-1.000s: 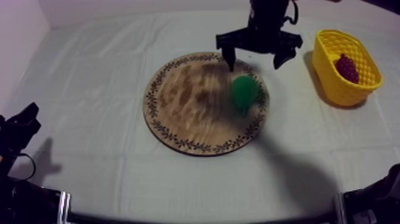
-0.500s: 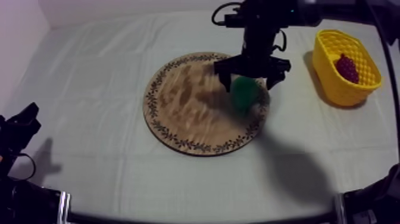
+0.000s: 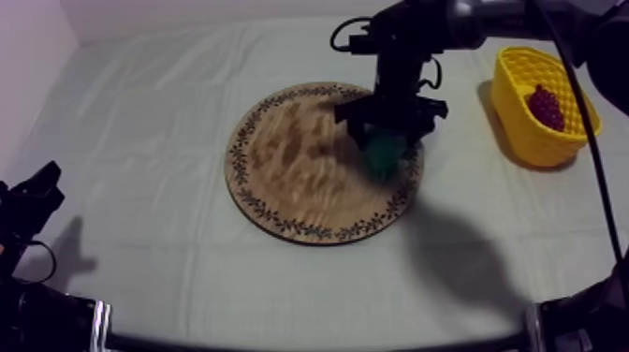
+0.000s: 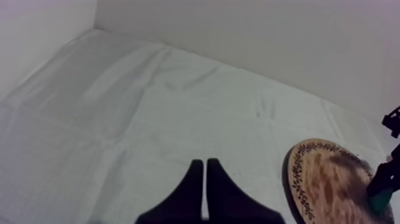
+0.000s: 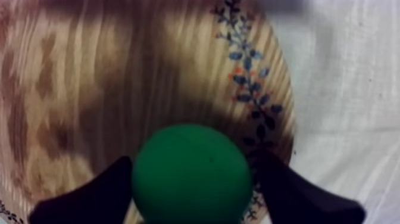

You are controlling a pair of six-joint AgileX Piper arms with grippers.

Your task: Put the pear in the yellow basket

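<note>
A grey-white cloth [image 3: 140, 140] covers the table, where a round wooden board [image 3: 290, 168] with a patterned rim lies near the centre. The green pear [image 3: 384, 152] sits on the board close to its right edge, and the right gripper [image 3: 387, 139] is lowered over it with its black fingers spread wide, one on each side of the fruit. In the right wrist view the pear [image 5: 190, 176] fills the gap between those fingers [image 5: 89, 196], though it is hard to say whether they press it. The yellow basket [image 3: 510, 94] stands well apart at the table's right, a bunch of grapes [image 3: 546, 106] inside. The left gripper [image 4: 205, 173] rests low at the left, fingers together in a narrow wedge, holding nothing.
</note>
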